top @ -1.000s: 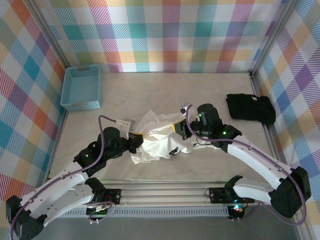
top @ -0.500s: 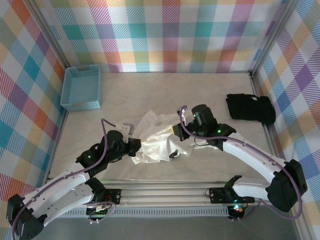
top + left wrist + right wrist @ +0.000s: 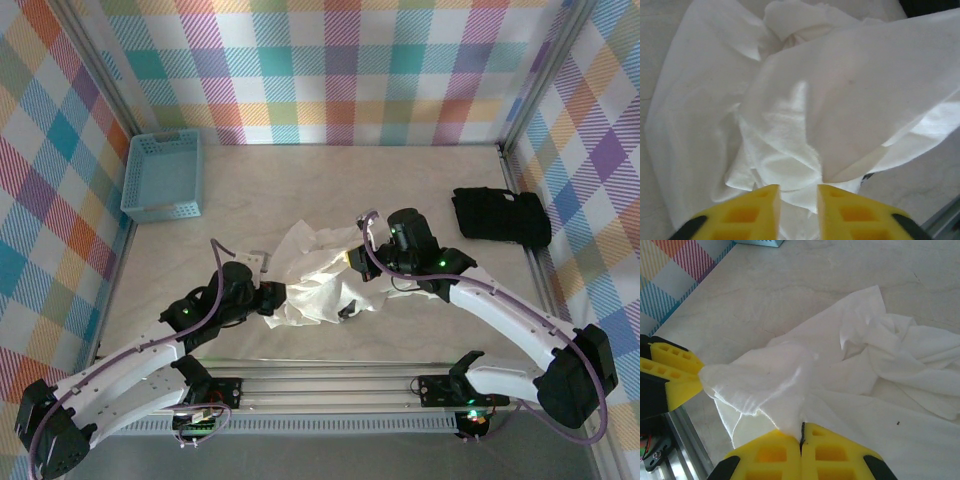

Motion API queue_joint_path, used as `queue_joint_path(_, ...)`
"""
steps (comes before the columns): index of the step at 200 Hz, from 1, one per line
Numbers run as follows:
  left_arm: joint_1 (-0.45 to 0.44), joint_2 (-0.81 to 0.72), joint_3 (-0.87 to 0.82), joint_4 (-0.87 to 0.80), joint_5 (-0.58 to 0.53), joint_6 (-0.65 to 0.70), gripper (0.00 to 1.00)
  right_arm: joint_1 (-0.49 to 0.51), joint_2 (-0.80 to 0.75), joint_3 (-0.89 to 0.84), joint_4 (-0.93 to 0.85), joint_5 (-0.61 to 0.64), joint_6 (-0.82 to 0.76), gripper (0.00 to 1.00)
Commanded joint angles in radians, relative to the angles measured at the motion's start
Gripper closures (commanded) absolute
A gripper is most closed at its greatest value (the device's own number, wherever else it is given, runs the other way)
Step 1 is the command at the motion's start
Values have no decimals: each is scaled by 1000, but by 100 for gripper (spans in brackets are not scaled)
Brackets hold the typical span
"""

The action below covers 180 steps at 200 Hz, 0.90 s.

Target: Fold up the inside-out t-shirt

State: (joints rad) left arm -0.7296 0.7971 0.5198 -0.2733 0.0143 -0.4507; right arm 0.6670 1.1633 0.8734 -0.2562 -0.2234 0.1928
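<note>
The inside-out t-shirt [image 3: 312, 283] is a white crumpled heap in the middle of the table. My right gripper [image 3: 352, 266] is at its right side, shut on a raised fold of the t-shirt [image 3: 790, 390], which is pinched between the yellow fingers [image 3: 801, 432]. My left gripper [image 3: 274, 297] is at the heap's left edge. In the left wrist view its yellow fingers stand apart [image 3: 799, 192], with loose white cloth [image 3: 840, 100] lying in front of and below the gap. The right wrist view shows the left fingertips [image 3: 677, 375] touching the end of the lifted fold.
A blue basket [image 3: 163, 176] stands at the back left. A black folded garment [image 3: 500, 217] lies at the right edge. The checked walls close in on three sides, and a metal rail [image 3: 330, 385] runs along the near edge between the arm bases.
My left gripper's jaws have parted from shut, loosening their hold on the cloth, and that arm has moved down. The right gripper stays shut on its fold.
</note>
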Motion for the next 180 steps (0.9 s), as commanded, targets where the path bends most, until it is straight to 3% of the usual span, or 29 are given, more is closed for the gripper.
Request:
queue_joint_path(1, 11, -31, -3, 58, 33, -20, 64, -3, -11, -5, 12, -30, -22, 100)
queue_joint_path(43, 24, -57, 14, 33, -21, -78, 48, -4, -6, -1, 12, -29, -30, 100)
queue_joint_path(83, 38, -34, 52, -53, -79, -23, 46, -4, 0, 23, -34, 10, -40, 100)
queue_joint_path(106, 38, -79, 41, -30, -124, 89, 45, -20, 36, 91, -143, 50, -50, 100)
queue_joint_path(124, 38, -97, 26, 50, -128, 176, 44, -70, 97, 160, -222, -4, -41, 100)
queue_joint_path(166, 38, 5, 22, 229, -65, 409, 41, -168, 221, 234, -270, -138, -34, 100)
queue_joint_path(180, 38, 53, 3, 309, 11, 544, 41, -194, 246, 252, -282, -162, -39, 100)
